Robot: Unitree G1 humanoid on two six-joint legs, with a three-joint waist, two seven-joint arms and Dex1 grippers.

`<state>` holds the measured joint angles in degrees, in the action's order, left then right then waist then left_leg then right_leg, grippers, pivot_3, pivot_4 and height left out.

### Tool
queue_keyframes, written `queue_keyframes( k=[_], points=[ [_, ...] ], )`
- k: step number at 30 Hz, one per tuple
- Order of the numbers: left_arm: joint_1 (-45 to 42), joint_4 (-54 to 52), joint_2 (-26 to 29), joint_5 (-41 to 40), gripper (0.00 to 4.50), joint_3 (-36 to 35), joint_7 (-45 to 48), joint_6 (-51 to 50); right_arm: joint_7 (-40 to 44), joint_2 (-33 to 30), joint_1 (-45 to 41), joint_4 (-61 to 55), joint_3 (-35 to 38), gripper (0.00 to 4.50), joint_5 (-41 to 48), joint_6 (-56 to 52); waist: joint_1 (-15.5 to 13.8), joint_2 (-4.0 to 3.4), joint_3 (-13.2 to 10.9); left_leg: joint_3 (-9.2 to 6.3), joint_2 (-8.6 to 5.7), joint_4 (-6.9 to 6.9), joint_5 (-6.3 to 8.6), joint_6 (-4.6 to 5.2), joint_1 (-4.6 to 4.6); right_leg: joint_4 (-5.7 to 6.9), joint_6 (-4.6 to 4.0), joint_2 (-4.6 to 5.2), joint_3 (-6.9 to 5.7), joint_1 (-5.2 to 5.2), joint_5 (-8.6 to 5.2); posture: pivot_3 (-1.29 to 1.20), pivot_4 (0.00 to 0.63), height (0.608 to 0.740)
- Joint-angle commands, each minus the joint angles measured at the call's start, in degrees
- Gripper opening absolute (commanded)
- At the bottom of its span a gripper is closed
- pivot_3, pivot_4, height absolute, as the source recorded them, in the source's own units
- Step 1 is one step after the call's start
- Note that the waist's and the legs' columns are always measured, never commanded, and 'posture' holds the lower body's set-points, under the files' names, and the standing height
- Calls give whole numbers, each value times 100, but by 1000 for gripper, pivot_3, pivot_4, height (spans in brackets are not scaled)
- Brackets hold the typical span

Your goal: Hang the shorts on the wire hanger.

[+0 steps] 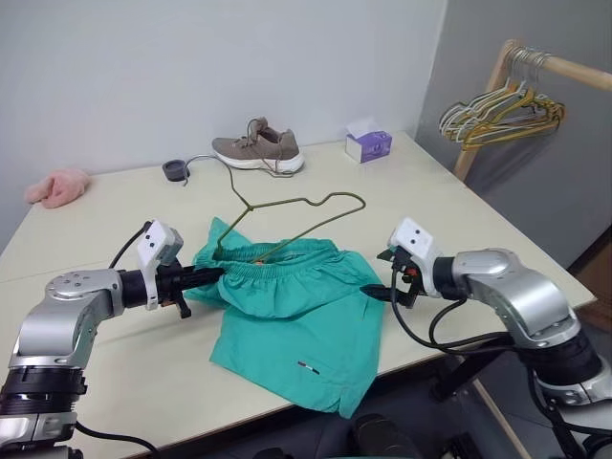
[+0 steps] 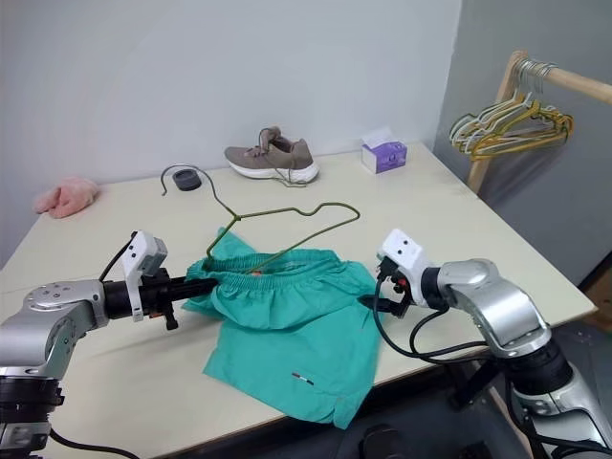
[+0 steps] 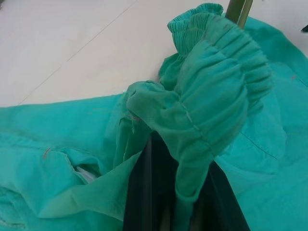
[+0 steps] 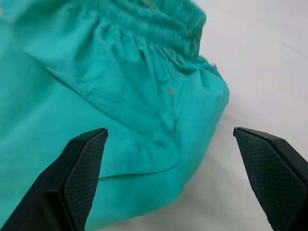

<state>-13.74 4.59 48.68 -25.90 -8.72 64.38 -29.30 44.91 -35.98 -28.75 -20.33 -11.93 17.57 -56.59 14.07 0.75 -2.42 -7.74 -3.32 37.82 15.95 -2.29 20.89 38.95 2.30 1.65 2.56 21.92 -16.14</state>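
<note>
Left eye view: the teal-green soft fabric shorts [image 1: 292, 311] lie on the beige table [image 1: 86, 239], one leg over its near edge. The thin olive-bronze wire hanger [image 1: 296, 215] has its left end inside the waist opening, its hook away from the shorts. The left gripper [image 1: 206, 274] pinches the waistband's left end. The right gripper [image 1: 381, 287], fingers spread wide, is just beside the shorts' right edge, holding nothing.

A pale cream tabletop [image 1: 115, 206] is standing against a plain white wall [image 1: 191, 67], which is meeting a grey wall [image 1: 535, 29] at the corner. A wooden rack [image 1: 564, 67] is leaning there, with soft light falling evenly.
</note>
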Motion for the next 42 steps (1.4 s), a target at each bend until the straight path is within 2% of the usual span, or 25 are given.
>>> queue_keyframes(
  k=[1, 8, 16, 20, 23, 25, 27, 36, 37, 42],
  points=[
    [-130, -68, 36, -16, 0, -102, 2, 112, -323, 188, -251, -5, 406, 4460, 118, -147, 1, 0, 0, -1, 0, 0, 0, 0, 0, 0, 0, 0, -1, -1, 0, -275, 0, 740],
    [-300, 45, 21, 28, 0, -4, 28, 119, -860, 1152, -941, 1470, -266, 4460, -461, 523, 45, -2, -1, 0, 1, -3, 0, 0, 0, 4, -19, 0, 0, 5, 11, -280, 0, 740],
    [-415, 148, 24, 88, 0, 36, 81, 156, -211, 1502, -1675, 3221, -829, 4460, -772, 1296, 59, -4, -3, 0, -4, -2, 0, 0, 2, 4, -32, 1, 1, 7, 19, -275, 0, 740],
    [-414, 141, 14, 82, 0, 41, 67, 165, 301, 1596, -1889, 3735, -1090, 4460, -851, 1509, 92, -4, -2, -2, -3, -2, 0, 0, 0, 6, -32, 1, -2, 5, 19, -275, 0, 740],
    [-391, 117, 9, 73, 0, 35, 54, 163, 369, 1722, -1922, 3984, -1130, 4460, -943, 1637, 115, -4, -2, -3, -3, -2, 0, 0, 0, 6, -33, 1, 0, 6, 20, -269, 0, 740],
    [-367, 83, 0, 64, 0, 27, 34, 151, 274, 1875, -1939, 4195, -1091, 4079, -1017, 1734, 135, -3, -2, -3, -4, -2, 0, 0, 0, 6, -33, 1, 1, 6, 20, -266, 0, 740],
    [-342, 55, -6, 53, 0, 17, 18, 142, 192, 1987, -1930, 4250, -1002, 3512, -1038, 1753, 151, -4, -2, -3, -4, -1, 0, 0, 0, 7, -33, 1, 0, 6, 20, -264, 0, 740],
    [-300, 62, -5, 49, 0, -21, -14, 154, -113, 1955, -1474, 3754, -826, 230, -1105, 1688, 157, -3, -2, -5, -4, -2, 0, 0, 0, 9, -34, 1, 0, 7, 20, -268, 0, 740],
    [-298, 65, -2, 47, 0, -32, -21, 153, -155, 1916, -1398, 3654, -810, 20, -1130, 1708, 156, -4, -2, -6, -4, -2, 0, 0, 0, 9, -34, 1, 0, 7, 20, -269, 0, 740],
    [-212, 70, 95, 23, 0, -129, 19, 138, -272, 1566, -1000, 2982, -557, 20, -1157, 1632, 155, -4, -2, -5, -5, -2, 0, -1, 0, 9, -33, 1, 1, 7, 20, -269, 0, 740]
  ],
)
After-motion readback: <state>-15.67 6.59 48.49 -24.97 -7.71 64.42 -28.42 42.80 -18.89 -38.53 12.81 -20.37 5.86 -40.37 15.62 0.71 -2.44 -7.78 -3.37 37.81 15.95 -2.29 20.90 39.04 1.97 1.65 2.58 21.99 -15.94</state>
